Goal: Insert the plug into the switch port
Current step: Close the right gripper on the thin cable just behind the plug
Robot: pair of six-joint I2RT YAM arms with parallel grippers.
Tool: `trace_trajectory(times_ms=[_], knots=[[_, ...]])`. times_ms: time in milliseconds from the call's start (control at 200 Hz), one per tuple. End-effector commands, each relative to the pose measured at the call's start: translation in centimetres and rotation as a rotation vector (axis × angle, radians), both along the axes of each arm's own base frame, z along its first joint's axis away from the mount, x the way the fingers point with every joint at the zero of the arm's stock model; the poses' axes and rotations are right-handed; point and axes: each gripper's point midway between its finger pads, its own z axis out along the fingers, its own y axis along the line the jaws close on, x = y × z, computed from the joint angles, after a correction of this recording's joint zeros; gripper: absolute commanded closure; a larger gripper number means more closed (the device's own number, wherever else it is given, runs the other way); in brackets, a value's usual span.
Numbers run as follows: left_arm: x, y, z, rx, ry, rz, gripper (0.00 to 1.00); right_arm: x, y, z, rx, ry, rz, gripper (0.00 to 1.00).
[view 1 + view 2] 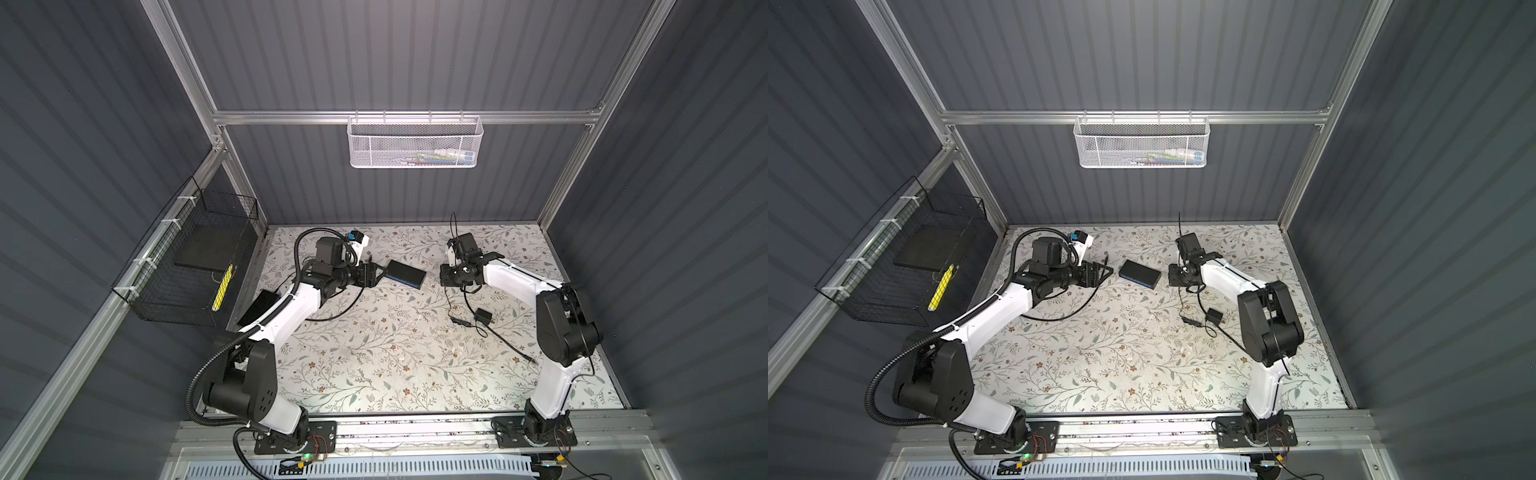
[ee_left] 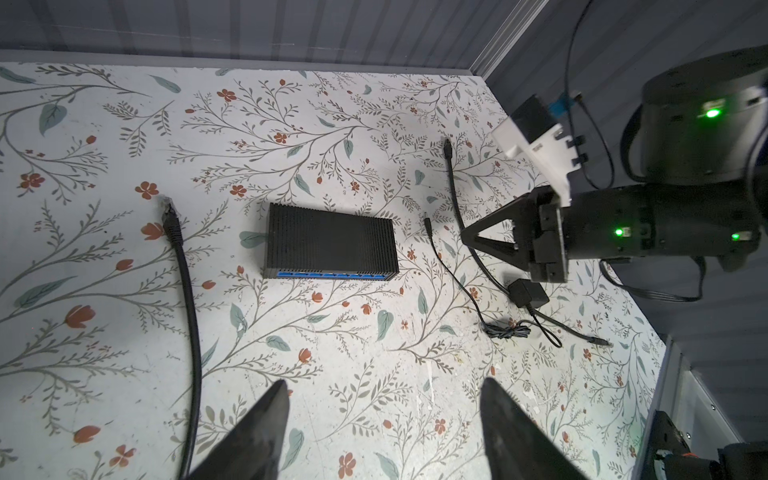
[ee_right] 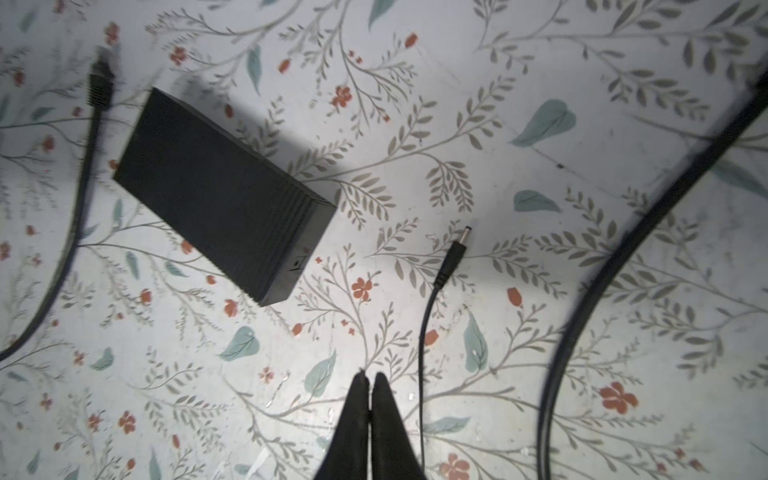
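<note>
Side-wall basket (image 1: 174, 316) holds yellow item (image 1: 222, 286); left end effector (image 2: 382, 382) apart, right end effector (image 3: 371, 376) together.

switch (image 2: 330, 239): matt black, finely ribbed casing, blue face (image 2: 332, 275) plastic-looking. table (image 1: 374, 353): floral printed sheet, slight sheen, scuffed. cable (image 2: 189, 291): matt black rubbery jacket. frame (image 1: 291, 117): brushed metal. basket (image 1: 415, 145): white-coated metal mesh.

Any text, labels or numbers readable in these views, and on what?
No text is readable anywhere.
On the switch: a faint mark beside its round socket, too small to read.
In the white basket: coloured packaging, blurred.
In the black wire basket: a yellow strip, markings blurred.
</note>
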Motion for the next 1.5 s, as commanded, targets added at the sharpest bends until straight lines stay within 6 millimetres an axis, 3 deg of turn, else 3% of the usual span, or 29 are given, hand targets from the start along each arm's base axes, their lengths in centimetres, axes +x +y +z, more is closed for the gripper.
trace_trajectory(times_ms=[0, 115, 200, 270, 390, 650, 1021, 1346, 1491], knots=[[-0.3, -0.6, -0.7, -0.023, 0.023, -0.020, 0.28, -0.6, 0.2, 0.5, 0.035, -0.018, 0.038, 0.92], [-0.4, -0.7, -0.9, -0.030, 0.025, -0.022, 0.28, -1.0, -0.5, 0.0, 0.023, -0.002, 0.024, 0.90], [-0.4, -0.7, -1.0, -0.030, 0.029, -0.025, 0.28, -0.8, -1.6, -1.1, -0.039, 0.035, -0.030, 0.80], [-0.5, -0.7, -0.9, -0.032, 0.025, -0.026, 0.28, -0.4, -2.1, -2.2, -0.076, 0.075, -0.069, 0.64], [-0.6, -0.6, -0.9, -0.026, 0.028, -0.030, 0.28, 1.1, -2.4, -3.5, -0.106, 0.086, -0.125, 0.58], [-0.9, -0.1, -1.0, 0.009, 0.020, -0.020, 0.28, 2.8, -2.4, -6.4, -0.182, 0.142, -0.178, 0.63], [-0.4, -0.4, -1.9, 0.015, 0.038, -0.029, 0.28, 2.2, -2.0, -8.3, -0.238, 0.177, -0.170, 0.72], [0.3, -0.7, -2.2, 0.013, 0.032, -0.040, 0.28, 1.7, -2.5, -9.0, -0.245, 0.192, -0.186, 0.84], [0.8, -0.3, -2.7, 0.022, 0.023, -0.043, 0.28, 1.6, -1.8, -7.9, -0.128, 0.171, -0.163, 0.92]])
